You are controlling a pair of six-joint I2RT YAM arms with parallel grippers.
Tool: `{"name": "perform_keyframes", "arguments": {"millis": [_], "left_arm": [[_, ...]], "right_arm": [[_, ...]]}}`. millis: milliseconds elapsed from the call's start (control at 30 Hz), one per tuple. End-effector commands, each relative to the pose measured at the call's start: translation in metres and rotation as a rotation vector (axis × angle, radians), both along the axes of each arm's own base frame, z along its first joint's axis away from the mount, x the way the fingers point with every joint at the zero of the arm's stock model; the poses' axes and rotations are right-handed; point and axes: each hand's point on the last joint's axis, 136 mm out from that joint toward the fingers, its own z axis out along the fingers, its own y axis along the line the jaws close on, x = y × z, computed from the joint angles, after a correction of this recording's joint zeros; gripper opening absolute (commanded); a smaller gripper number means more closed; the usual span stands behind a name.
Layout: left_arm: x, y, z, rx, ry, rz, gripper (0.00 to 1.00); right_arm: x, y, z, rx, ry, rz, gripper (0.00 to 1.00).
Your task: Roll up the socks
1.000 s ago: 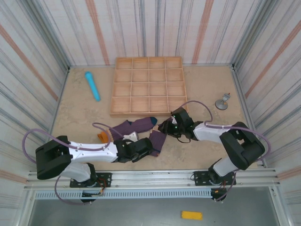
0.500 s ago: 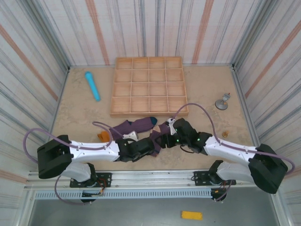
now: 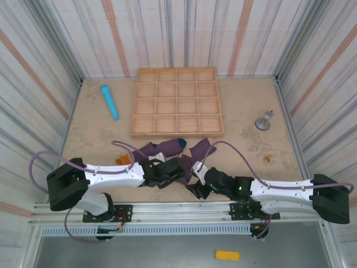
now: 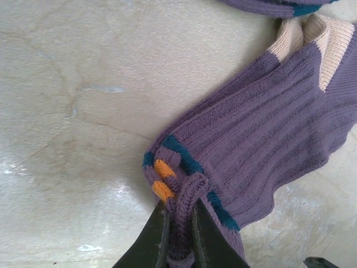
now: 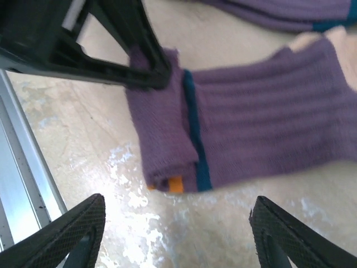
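Purple socks lie on the table just beside the wooden compartment tray. The left gripper pinches the folded cuff of one sock. The right gripper hovers spread over the same cuff. A light blue cylinder lies well apart.

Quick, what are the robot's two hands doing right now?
Left gripper: shut on the sock.
Right gripper: open, holding nothing.
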Motion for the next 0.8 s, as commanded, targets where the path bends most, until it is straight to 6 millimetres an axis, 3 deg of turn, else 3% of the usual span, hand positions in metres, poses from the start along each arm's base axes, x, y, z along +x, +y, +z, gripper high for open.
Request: {"name": "perform_keyframes", "arguments": {"millis": [0,133,400,767], "left_arm": [[-0.001,0.001,0.0,0.052,0.022,-0.041,0.0],[-0.005,0.001,-0.001,0.082,0.049,-0.059,0.0],[-0.003,-0.005,-0.007,0.019,0.105,-0.067,0.0],[-0.002,-0.005,-0.008,0.002,0.132,-0.08,0.0]], "right_arm": [[0.007,0.011,0.004,-0.02,-0.114,0.032,0.67],[0.002,0.023,0.0,-0.037,-0.133,0.069,0.62],[0.008,0.029,0.002,-0.018,-0.204,0.063,0.54],[0.011,0.04,-0.012,-0.019,-0.144,0.094,0.46]]}}
